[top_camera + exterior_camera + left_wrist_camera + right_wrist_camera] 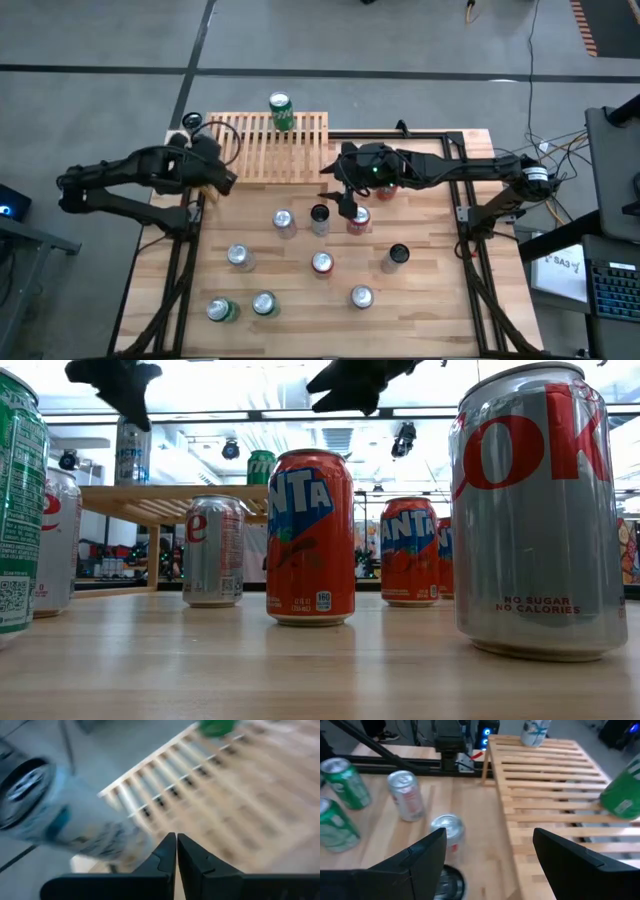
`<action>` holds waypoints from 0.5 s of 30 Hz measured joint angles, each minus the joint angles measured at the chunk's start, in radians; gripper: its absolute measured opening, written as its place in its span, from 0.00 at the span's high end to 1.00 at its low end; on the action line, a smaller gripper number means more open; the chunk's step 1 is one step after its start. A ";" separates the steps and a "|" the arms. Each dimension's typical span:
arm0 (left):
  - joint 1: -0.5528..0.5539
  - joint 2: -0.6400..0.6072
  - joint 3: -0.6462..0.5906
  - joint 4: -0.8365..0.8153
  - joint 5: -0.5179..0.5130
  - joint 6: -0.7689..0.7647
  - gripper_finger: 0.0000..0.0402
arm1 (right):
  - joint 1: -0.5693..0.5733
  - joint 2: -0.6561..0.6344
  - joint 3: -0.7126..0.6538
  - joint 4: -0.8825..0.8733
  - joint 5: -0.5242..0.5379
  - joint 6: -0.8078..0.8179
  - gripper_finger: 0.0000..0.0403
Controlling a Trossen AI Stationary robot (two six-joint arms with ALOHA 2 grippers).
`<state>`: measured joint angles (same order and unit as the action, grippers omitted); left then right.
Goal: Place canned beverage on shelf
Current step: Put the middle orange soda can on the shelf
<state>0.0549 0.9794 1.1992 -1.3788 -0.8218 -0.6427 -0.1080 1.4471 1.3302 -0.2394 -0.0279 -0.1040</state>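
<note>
A grey concrete floor surrounds the light-wood bench (pixel 420 300), which carries everything here. At the bench's far edge sits the shelf (pixel 262 150), a low slatted wooden rack, the largest thing on it. Two cans stand on the shelf: a green can (pixel 280 110) at the far edge toward the middle, and a pale white-and-blue can (pixel 191 122) at the far left corner. The left arm reaches in from the left side, and the left claw (pixel 218 180) hangs over the shelf's left end with its fingers pressed together and nothing between them; its wrist view shows the pale can just beside it. The right arm stretches in from the right side, and the right claw (pixel 345 203) hovers over the bench just in front of the shelf's right end, its fingers spread wide and empty, as its wrist view shows. Below it stand a dark can (pixel 320 217) and a red can (pixel 359 220). More cans are scattered upright over the near half of the bench, among them a silver can (pixel 284 222), an orange can (pixel 309 538) and two green ones at the near left.
</note>
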 joint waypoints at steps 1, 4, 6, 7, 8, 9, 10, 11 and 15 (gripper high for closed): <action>-0.033 0.000 0.001 0.016 0.002 -0.002 1.00 | 0.009 0.000 0.012 -0.022 0.001 0.016 0.30; -0.132 0.000 0.002 0.073 0.002 -0.003 1.00 | 0.041 0.000 0.040 -0.086 0.001 0.064 0.30; -0.201 0.000 0.000 0.120 -0.003 -0.003 1.00 | 0.066 0.000 0.052 -0.116 0.001 0.091 0.30; -0.235 0.000 -0.002 0.143 -0.004 -0.002 1.00 | 0.079 0.000 0.057 -0.135 0.002 0.107 0.30; -0.268 0.001 -0.006 0.164 -0.004 -0.002 1.00 | 0.092 0.000 0.062 -0.155 0.002 0.122 0.30; -0.300 0.001 -0.009 0.188 -0.005 -0.002 1.00 | 0.104 0.000 0.069 -0.177 0.002 0.143 0.30; -0.332 0.001 -0.014 0.214 -0.006 -0.002 1.00 | 0.115 0.000 0.074 -0.195 0.002 0.166 0.30; -0.361 0.001 -0.018 0.238 -0.007 -0.001 1.00 | 0.127 0.000 0.077 -0.212 0.002 0.189 0.30; -0.457 0.001 -0.057 0.340 -0.031 0.010 1.00 | 0.159 0.000 0.083 -0.265 0.002 0.309 0.30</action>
<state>-0.4024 0.9802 1.1420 -1.0385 -0.8528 -0.6329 0.0513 1.4475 1.4134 -0.5045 -0.0260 0.2049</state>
